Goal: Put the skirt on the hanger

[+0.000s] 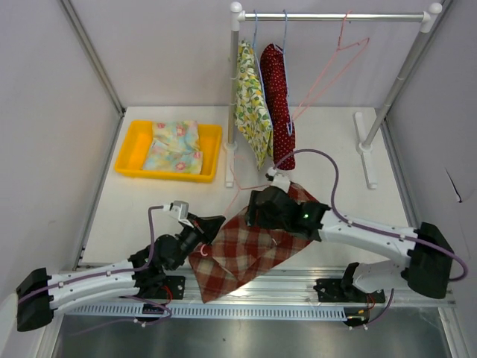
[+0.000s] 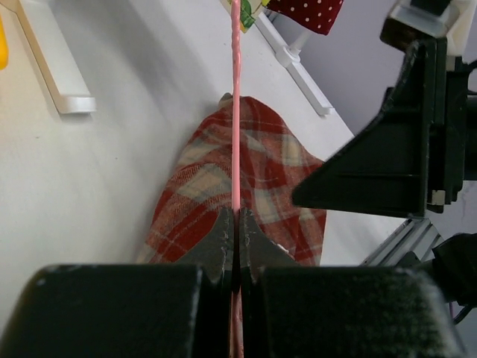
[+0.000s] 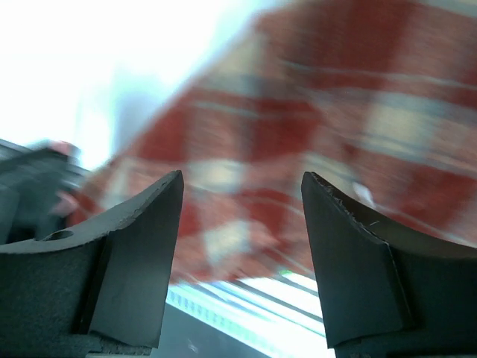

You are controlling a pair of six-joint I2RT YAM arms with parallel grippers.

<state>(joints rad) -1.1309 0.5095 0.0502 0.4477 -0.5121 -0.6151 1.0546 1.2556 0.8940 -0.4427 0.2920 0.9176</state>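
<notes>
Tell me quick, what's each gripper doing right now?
Left gripper: shut on the pink hanger.
Right gripper: open above the plaid skirt, holding nothing.

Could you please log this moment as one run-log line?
left gripper: shut on pink hanger | right gripper: open over plaid skirt | plaid skirt: lying on table

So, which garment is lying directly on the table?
The red plaid skirt; the floral one and the dotted one hang on the rail; another lies in the yellow tray.
</notes>
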